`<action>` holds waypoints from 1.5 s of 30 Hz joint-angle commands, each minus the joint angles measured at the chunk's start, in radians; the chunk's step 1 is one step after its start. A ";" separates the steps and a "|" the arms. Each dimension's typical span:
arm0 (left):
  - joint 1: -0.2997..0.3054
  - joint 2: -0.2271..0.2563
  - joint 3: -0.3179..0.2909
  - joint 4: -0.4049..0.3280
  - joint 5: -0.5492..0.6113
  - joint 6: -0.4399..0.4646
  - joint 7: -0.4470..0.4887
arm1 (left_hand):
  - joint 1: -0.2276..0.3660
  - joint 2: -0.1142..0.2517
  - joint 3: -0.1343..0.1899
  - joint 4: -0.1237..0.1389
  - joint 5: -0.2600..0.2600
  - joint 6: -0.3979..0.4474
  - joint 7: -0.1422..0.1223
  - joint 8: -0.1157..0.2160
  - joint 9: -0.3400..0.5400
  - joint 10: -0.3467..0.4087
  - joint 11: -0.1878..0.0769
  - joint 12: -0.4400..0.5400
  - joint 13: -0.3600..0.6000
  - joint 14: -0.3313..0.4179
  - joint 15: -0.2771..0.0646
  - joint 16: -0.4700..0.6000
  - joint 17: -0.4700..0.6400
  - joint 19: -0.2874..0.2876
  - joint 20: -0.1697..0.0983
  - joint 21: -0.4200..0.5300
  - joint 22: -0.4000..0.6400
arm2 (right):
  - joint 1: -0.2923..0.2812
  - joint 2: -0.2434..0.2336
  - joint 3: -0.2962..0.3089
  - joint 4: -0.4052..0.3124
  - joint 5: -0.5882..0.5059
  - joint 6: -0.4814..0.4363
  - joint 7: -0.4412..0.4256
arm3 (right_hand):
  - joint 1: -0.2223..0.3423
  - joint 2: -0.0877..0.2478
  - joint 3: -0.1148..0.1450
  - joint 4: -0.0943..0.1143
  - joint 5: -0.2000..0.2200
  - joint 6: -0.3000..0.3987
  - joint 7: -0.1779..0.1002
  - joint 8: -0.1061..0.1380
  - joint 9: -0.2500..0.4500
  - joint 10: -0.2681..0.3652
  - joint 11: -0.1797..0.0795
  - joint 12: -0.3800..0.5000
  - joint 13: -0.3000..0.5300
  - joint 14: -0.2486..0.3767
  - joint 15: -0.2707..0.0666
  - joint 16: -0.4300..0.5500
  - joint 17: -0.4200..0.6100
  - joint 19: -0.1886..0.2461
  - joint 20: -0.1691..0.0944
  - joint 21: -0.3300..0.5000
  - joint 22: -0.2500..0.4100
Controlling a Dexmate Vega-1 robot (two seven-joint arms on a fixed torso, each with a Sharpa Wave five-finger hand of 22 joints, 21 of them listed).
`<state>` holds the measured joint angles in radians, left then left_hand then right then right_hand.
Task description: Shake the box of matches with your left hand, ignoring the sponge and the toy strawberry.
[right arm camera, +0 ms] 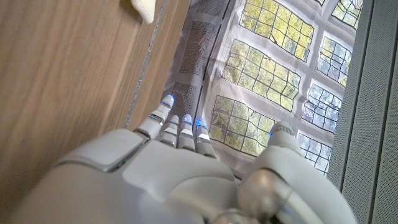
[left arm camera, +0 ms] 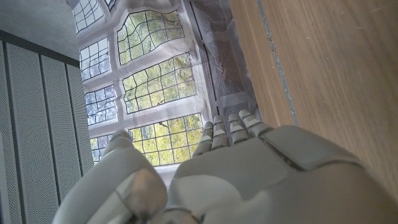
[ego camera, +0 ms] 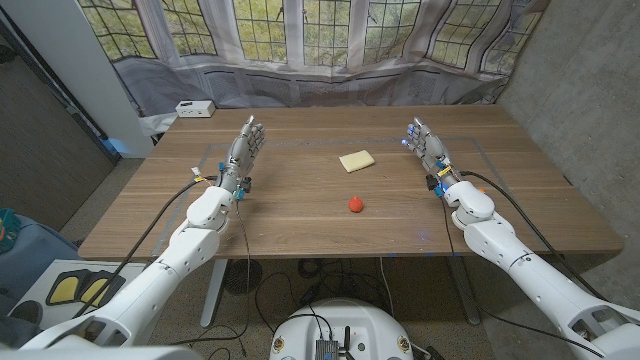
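Item: left hand, fingers extended, held nothing, near the counter's left edge. Right hand likewise empty. Sponge and toy strawberry lay mid-counter. We could not find the matchbox; risk judged: grabbing a decoy instead.

The head camera looks down from above over the wooden table toward the leaded windows. Each wrist camera sits close behind its own hand, seemingly turned sideways, sharing tabletop and windows.
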<state>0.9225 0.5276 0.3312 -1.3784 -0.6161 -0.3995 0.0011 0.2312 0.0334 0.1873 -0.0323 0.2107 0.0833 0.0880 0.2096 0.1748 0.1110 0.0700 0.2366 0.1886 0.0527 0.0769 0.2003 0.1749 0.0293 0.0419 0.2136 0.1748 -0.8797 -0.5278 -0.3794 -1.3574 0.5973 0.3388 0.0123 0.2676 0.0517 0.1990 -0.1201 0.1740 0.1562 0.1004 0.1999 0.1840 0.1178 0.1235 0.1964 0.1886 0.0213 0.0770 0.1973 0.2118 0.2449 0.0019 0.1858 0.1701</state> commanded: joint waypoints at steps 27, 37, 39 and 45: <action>0.061 0.057 -0.018 -0.122 0.130 -0.069 0.096 | 0.156 0.089 0.097 -0.100 -0.013 0.210 -0.010 0.005 0.005 0.181 -0.026 0.022 0.008 0.162 -0.022 -0.001 0.002 0.143 0.029 0.017 0.009 | -0.044 -0.031 0.035 -0.055 0.033 0.067 0.057 | 0.010 0.009 0.006 -0.008 0.006 -0.004 -0.002 -0.008 0.005 0.003 -0.002 0.002 0.002 -0.010 -0.004 0.006 -0.002 -0.011 -0.015 0.006 0.002; 0.132 0.096 -0.072 -0.174 0.155 -0.080 0.148 | 0.177 0.088 0.109 -0.114 -0.013 0.229 -0.013 0.005 0.005 0.202 -0.033 0.025 0.009 0.180 -0.029 0.000 0.001 0.159 0.034 0.019 0.009 | -0.076 -0.036 0.049 -0.104 0.009 0.074 -0.002 | 0.013 0.012 0.008 -0.010 0.006 0.000 -0.001 -0.006 0.004 0.005 -0.001 0.002 0.002 -0.007 -0.001 0.007 -0.002 -0.010 -0.011 0.007 0.002; 0.145 0.104 -0.080 -0.185 0.157 -0.079 0.152 | 0.180 0.088 0.110 -0.115 -0.013 0.230 -0.013 0.005 0.005 0.205 -0.033 0.025 0.009 0.182 -0.028 0.000 0.001 0.160 0.034 0.019 0.009 | -0.079 -0.037 0.050 -0.105 0.005 0.080 -0.002 | 0.014 0.013 0.008 -0.010 0.006 0.000 -0.001 -0.006 0.004 0.005 -0.002 0.003 0.002 -0.007 0.000 0.007 -0.002 -0.009 -0.011 0.007 0.002; 0.180 0.118 -0.105 -0.208 0.169 -0.093 0.165 | 0.189 0.087 0.115 -0.121 -0.012 0.235 -0.013 0.004 0.006 0.208 -0.036 0.024 0.009 0.187 -0.032 0.000 0.000 0.162 0.036 0.018 0.008 | -0.086 -0.034 0.050 -0.113 -0.001 0.082 -0.014 | 0.019 0.016 0.011 -0.012 0.007 0.000 -0.001 -0.006 0.004 0.006 -0.002 0.003 0.002 -0.006 0.001 0.007 -0.003 -0.009 -0.009 0.007 0.002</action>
<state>1.0275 0.6067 0.2780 -1.5232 -0.4697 -0.4765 0.1322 0.4052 0.1169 0.2945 -0.1527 0.1896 0.3094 0.0768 0.2127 0.1745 0.3110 0.0339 0.2584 0.1932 0.2288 0.0429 0.1992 0.1719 0.1827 0.0733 0.2284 0.1814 -0.9452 -0.5618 -0.3352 -1.4417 0.6167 0.4105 0.0372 0.2781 0.0622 0.2059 -0.1270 0.1740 0.1535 0.0984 0.1881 0.1859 0.1181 0.1234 0.1964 0.1883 0.0125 0.0752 0.1973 0.2091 0.2340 -0.0089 0.1857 0.1700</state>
